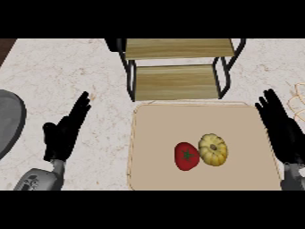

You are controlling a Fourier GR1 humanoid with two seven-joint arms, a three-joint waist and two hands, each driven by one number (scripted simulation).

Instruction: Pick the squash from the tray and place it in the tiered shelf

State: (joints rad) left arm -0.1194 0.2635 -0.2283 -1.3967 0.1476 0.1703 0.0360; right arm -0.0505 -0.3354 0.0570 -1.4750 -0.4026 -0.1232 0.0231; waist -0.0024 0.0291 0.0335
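Squash (213, 149) touching tomato (187, 155) on tray (154, 134); tiered shelf (175, 81) beyond. Left robot hand (63, 132) and right robot hand (285, 129) flanking, fingers straight, empty.

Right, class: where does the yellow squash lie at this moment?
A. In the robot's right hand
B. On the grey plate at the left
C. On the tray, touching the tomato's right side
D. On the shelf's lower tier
C: the squash lies on the tray, right against the tomato, while both hands are open and hold nothing.
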